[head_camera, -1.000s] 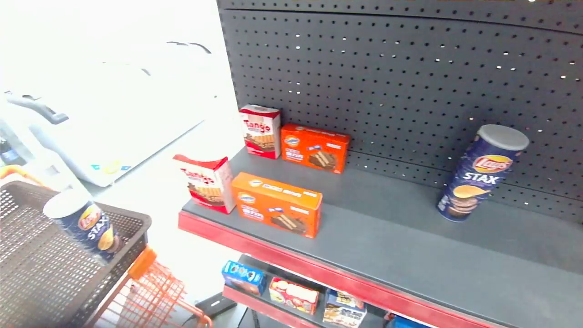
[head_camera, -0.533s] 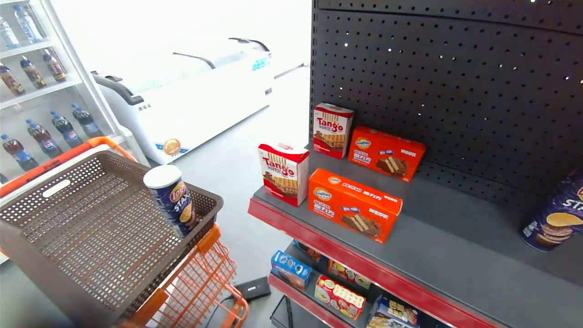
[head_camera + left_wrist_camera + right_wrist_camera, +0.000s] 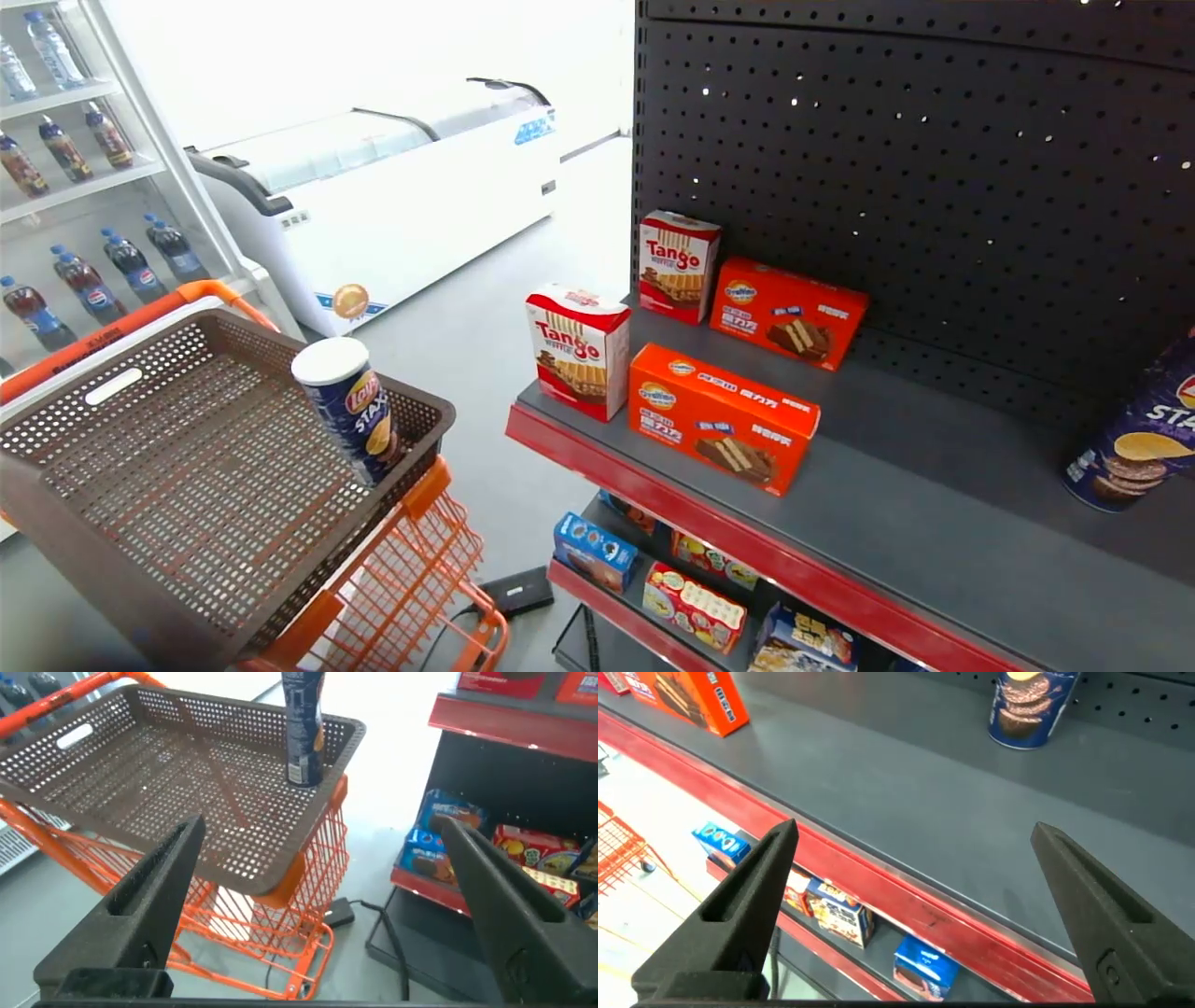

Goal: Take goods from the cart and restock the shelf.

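Head view: swung left onto the cart [image 3: 392, 579] since a second ago, barely drifting now. Same upright chips can [image 3: 350, 411] in the basket [image 3: 187, 485] corner. Left gripper [image 3: 318, 824], right gripper [image 3: 913, 829]: spread wide, empty.

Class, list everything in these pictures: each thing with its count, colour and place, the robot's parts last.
shelf: one, grey, red-edged, before a black pegboard.
cart: one, orange, left of the shelf.
basket: one, brown, atop the cart.
chip cans: two, navy; one upright in the basket, one on the shelf's right.
wafer boxes: two, red-and-white, shelf's left end.
flat boxes: two, orange, right beside the wafer boxes.
packets: several, mixed colours, lower shelf.
freezer: one, white, beyond the cart.
bottles: many, dark, cooler at far left.
left pincer: one, black, open, over the cart.
right pincer: one, black, open, over the shelf's edge.
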You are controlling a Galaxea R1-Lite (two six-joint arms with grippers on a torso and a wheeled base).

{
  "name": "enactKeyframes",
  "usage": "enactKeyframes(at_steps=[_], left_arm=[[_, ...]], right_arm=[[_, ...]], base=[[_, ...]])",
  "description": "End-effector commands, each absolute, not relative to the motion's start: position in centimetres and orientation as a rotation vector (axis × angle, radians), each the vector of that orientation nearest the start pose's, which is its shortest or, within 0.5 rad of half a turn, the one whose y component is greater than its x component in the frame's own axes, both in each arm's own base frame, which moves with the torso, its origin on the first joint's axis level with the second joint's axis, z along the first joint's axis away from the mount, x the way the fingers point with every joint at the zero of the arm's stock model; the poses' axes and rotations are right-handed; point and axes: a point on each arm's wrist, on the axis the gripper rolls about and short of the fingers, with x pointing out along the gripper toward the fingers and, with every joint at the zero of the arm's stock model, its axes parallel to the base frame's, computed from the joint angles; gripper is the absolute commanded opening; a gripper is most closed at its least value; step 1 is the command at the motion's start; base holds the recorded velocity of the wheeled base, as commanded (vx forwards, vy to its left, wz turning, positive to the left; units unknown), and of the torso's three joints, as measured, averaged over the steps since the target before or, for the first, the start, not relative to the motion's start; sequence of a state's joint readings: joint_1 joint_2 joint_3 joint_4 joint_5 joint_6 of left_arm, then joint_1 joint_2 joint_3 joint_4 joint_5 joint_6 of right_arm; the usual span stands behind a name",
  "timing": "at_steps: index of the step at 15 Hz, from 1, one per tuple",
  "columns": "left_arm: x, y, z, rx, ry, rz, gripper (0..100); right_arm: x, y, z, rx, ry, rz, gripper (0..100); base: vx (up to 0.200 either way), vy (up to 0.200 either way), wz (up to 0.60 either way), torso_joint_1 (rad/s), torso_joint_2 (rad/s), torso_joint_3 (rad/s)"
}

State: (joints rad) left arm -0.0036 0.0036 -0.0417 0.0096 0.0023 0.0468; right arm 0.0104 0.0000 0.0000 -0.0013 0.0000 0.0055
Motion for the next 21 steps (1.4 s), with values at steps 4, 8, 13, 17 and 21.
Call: enactKeyframes(at_steps=[4, 8, 13, 17, 21], left_arm=[[2.0, 0.2, 15.7, 0.047, 0.231, 0.063, 100], [10.4, 1.0, 18.2, 0.007, 0.305, 0.140, 100], [17.0, 1.0, 15.1, 0.007, 0.375, 0.046, 100], [22.5, 1.5, 12.8, 0.031, 0.277, 0.041, 100], [25.4, 1.6, 11.1, 0.047, 0.228, 0.038, 100]], right_arm=[[-2.3, 0.0, 7.6, 0.006, -0.002, 0.011, 100], [-2.3, 0.0, 7.6, 0.006, -0.001, 0.012, 100], [-2.3, 0.0, 7.5, 0.006, 0.000, 0.011, 100], [-2.3, 0.0, 7.5, 0.006, 0.000, 0.011, 100], [-2.3, 0.0, 7.6, 0.005, -0.002, 0.011, 100]], base=[[0.000, 0.000, 0.00, 0.000, 0.00, 0.000], [0.000, 0.000, 0.00, 0.000, 0.00, 0.000], [0.000, 0.000, 0.00, 0.000, 0.00, 0.000], [0.000, 0.000, 0.00, 0.000, 0.00, 0.000], [0.000, 0.000, 0.00, 0.000, 0.00, 0.000]])
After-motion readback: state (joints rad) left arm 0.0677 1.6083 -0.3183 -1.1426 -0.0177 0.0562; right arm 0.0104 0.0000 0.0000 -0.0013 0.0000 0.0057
